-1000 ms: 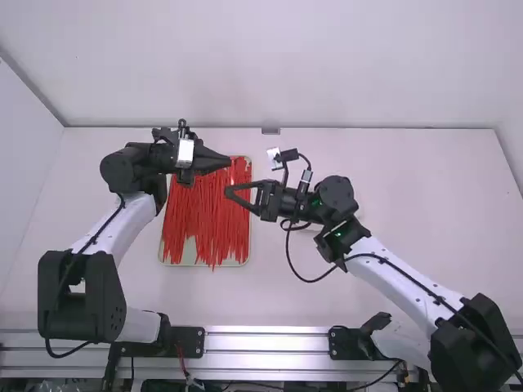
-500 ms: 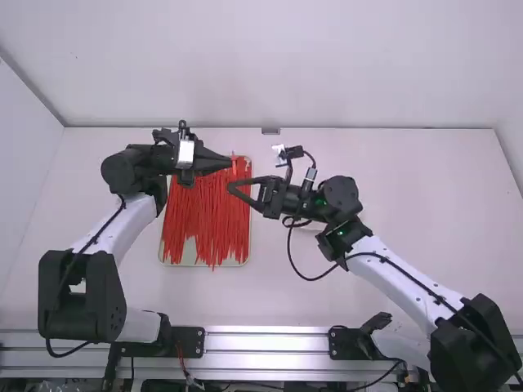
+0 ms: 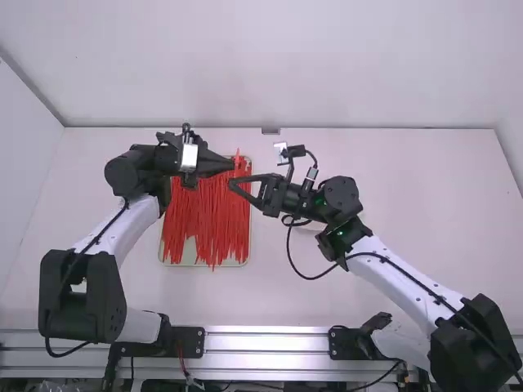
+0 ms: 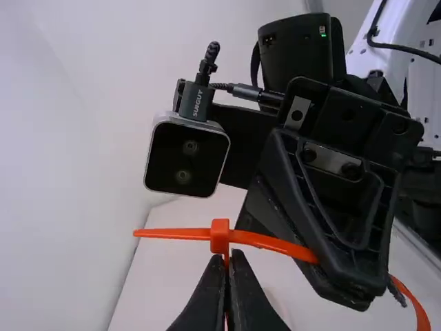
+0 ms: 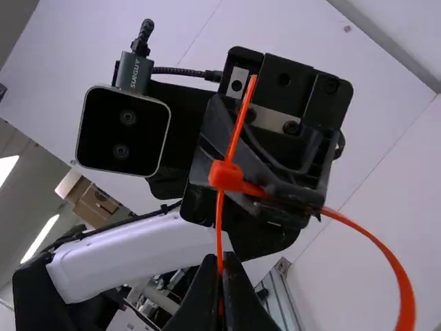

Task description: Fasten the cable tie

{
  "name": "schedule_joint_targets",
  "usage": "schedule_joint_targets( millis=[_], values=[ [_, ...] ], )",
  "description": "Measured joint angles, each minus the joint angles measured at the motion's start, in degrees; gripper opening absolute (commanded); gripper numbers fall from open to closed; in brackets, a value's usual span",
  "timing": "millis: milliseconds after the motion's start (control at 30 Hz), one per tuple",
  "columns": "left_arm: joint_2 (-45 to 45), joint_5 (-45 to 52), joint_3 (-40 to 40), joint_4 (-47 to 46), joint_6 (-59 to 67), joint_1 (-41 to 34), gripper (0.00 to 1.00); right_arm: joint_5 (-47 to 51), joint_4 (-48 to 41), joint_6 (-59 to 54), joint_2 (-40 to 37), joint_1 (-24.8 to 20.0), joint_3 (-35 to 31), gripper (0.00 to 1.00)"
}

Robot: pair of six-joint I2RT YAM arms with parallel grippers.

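My left pincer [image 4: 224, 261] and right pincer [image 5: 220, 261] each pinch the orange cable tie [image 4: 220, 236], aloft over the spare ties [image 3: 204, 220]; the right has barely moved; tail apparently through the head; tightening likely remains.

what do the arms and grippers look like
White links and black joints on the left arm and right arm. The black left gripper and right gripper taper to slim tips. Each wrist carries a silver-grey camera; a black cable loops by the right arm.
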Motion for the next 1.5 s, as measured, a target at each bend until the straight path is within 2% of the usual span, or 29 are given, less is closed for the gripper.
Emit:
schedule_joint_targets(
  millis=[333,1500],
  values=[
    [0.0,-0.72,0.0,3.06,-2.54,0.0,0.01,-0.44,0.5,-0.2,0.0,-0.48,0.0,0.0],
    [0.02,-3.06,-0.7,3.28,-5.18,-2.67,0.01,0.24,6.82,1.73,0.0,-2.8,0.0,0.0]
  ],
)
